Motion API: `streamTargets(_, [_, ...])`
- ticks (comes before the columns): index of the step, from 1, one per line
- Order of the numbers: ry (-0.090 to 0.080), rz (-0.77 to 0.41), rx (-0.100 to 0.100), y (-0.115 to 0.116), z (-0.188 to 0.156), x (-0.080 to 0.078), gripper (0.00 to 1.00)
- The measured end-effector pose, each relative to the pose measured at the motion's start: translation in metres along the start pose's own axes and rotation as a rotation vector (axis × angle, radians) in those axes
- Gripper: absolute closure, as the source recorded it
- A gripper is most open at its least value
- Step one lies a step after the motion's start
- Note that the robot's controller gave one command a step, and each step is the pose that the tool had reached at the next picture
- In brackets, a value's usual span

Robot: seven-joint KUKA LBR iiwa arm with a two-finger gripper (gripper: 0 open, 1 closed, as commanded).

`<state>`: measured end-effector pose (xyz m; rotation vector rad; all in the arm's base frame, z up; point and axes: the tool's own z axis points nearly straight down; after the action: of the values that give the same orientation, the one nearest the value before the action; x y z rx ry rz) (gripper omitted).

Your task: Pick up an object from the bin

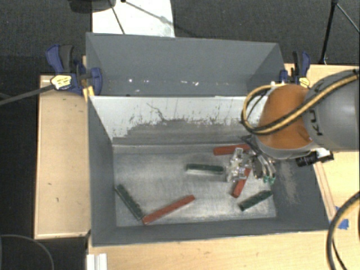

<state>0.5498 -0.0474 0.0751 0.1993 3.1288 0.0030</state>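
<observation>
Light: moderate and even, falling from above, as we read it. Glare: we log small bright specks along the back ledge of the bin and a pale sheen over its floor. Shadow: soft; we find the darkest patch on the floor's right side, under the arm. Brightest item: the white sheet beyond the bin. Darkest: the surrounding carpet.
</observation>
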Motion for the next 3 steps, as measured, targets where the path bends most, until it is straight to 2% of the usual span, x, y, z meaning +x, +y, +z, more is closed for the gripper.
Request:
streamTargets(1, [0.004, -0.001, 0.001, -0.001, 0.002, 0.001, 0.00])
streamTargets(2, [0.004, -0.001, 0.001, -0.001, 0.002, 0.001, 0.00])
streamTargets(3, [-0.013, -0.114, 0.001, 0.050, 0.000, -0.023, 1.00])
